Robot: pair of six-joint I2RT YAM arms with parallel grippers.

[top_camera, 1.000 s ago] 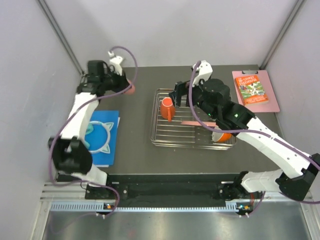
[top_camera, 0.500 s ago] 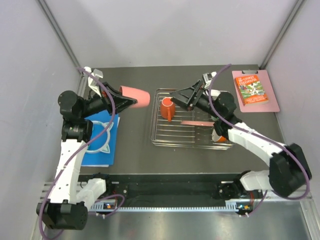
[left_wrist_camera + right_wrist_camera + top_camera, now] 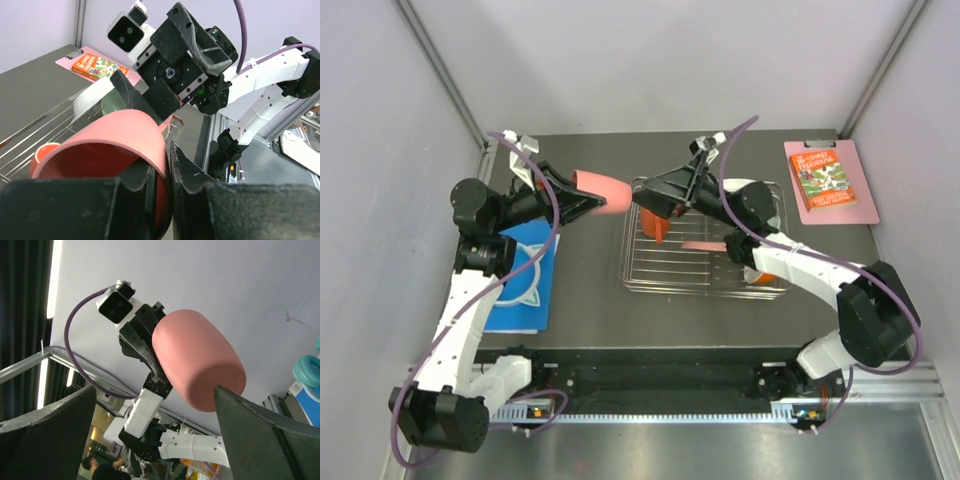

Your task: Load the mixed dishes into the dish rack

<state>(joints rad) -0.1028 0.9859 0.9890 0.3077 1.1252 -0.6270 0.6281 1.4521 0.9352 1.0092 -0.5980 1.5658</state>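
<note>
Bench, dark and matte, is carrying everything here. The dish rack is sitting at its middle. A blue book is lying by the bench's left edge, and teal headphones are resting on it. A pink clipboard with an orange booklet on it is lying at the back right corner. Inside the rack, a pink plate is showing only as a thin strip across the middle. An orange bowl is peeking out from under the right arm near the rack's front right corner. In the left wrist view a green bowl and something white are sitting further back in the rack. The pink cup is hanging in the air on its side, just outside the rack's back left corner, with its closed base pointing toward the rack. The left pincer is clamping the cup's rim, one finger inside the wall and one outside. The right pincer is facing it from above the rack's back left corner, its fingers spreading wide apart and gripping nothing. Its tips are hovering right at the cup's base, and contact cannot be told. The orange cup is standing in the rack's back left part, partly hidden beneath the right pincer.
</note>
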